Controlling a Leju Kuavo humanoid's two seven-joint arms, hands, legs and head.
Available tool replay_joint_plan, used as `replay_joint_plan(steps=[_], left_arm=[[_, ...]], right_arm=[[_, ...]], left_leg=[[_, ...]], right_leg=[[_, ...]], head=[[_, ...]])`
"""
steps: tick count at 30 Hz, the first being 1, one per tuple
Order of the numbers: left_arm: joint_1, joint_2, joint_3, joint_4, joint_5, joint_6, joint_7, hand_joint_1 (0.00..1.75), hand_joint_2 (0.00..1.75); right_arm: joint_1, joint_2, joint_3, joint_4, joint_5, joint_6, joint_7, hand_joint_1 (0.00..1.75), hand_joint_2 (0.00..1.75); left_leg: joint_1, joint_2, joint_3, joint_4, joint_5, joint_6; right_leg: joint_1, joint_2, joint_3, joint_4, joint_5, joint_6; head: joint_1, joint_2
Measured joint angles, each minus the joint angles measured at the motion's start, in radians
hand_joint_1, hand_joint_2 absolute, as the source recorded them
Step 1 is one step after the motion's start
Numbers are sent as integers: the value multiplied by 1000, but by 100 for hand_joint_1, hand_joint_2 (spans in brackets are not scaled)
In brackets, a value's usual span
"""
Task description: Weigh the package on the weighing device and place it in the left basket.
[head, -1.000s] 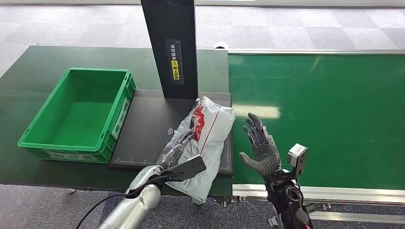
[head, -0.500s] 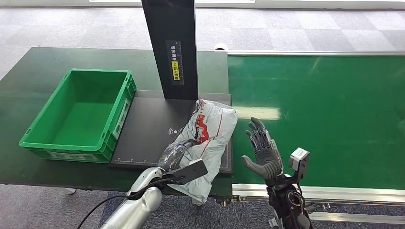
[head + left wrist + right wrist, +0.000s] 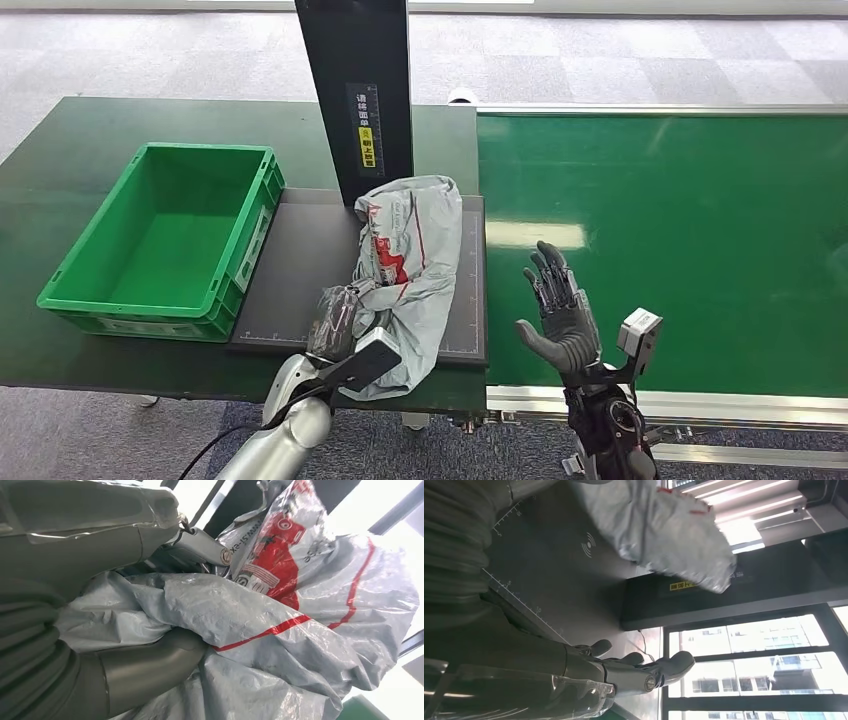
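Head view: left hand (image 3: 337,318) fingers grip package (image 3: 408,262) over scale (image 3: 300,275); right hand (image 3: 560,315) fingers spread, empty.

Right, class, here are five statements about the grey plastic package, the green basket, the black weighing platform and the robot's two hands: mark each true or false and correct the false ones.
1. The left hand holds the crumpled grey plastic package. True.
2. The green plastic basket already contains the package. False: nothing lies in it; the package is over the flat black weighing platform.
3. The right hand holds nothing, fingers apart. True.
4. The right hand is over the basket. False: it is over the green conveyor belt.
5. The package bears red markings. True.
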Motion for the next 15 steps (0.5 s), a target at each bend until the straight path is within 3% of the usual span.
replay_joint_plan(steps=[7, 15], left_arm=[[12, 0, 0, -130, 147, 183, -191, 175, 175], [13, 1, -2, -195, 162, 206, -209, 175, 175]], right_arm=[[-13, -2, -2, 0, -28, -2, 0, 0, 175], [-16, -6, -2, 0, -30, -3, 0, 0, 175]], left_leg=[[0, 0, 0, 0, 0, 0], [0, 0, 0, 0, 0, 0]], right_leg=[[0, 0, 0, 0, 0, 0], [0, 0, -1, 0, 0, 0]], head=[[0, 0], [0, 0]])
